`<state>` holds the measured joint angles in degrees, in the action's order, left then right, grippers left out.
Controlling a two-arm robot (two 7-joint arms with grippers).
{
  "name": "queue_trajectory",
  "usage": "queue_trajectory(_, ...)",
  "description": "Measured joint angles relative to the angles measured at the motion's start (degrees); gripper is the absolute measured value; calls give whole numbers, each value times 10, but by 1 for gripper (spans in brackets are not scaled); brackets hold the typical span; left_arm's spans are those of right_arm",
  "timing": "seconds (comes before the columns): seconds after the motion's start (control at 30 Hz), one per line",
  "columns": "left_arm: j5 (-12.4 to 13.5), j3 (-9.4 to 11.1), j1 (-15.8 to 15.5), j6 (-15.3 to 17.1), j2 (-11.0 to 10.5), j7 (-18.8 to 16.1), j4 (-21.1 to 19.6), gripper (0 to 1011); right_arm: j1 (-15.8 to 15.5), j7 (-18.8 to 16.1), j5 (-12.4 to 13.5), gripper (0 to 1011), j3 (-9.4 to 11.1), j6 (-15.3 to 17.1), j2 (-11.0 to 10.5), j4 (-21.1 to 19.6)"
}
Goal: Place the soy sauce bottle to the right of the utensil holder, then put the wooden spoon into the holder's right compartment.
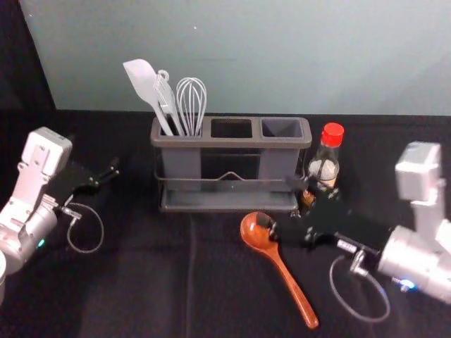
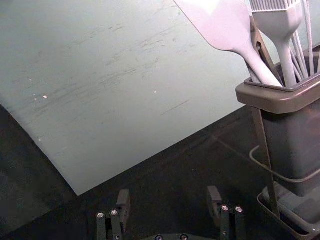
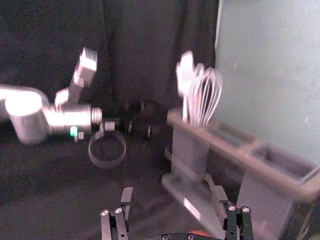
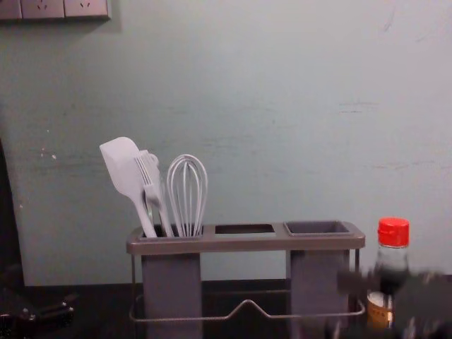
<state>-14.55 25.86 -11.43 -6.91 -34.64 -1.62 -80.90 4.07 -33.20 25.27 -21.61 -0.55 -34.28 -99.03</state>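
Black tabletop [image 1: 141,296] carries the bottle [image 1: 324,167] right of the holder [image 1: 229,143], spoon [image 1: 286,279] in front; a sideways swing of the open right end effector [image 3: 172,191], by its front right, could topple the bottle; open left end effector [image 2: 168,192] sits left.

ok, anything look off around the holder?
Nothing spilled or tipped in sight. Two things: the holder has no cup under its middle opening, unlike the outer two, and the wall behind is scuffed. Soy sauce bottle stands upright; wooden spoon lies in front.
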Motion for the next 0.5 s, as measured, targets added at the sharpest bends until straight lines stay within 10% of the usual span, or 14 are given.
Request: queue_trajectory(0.5,0,0,0,0,0,0,0,1005,9,30,-42,1000,-41,52,1,31)
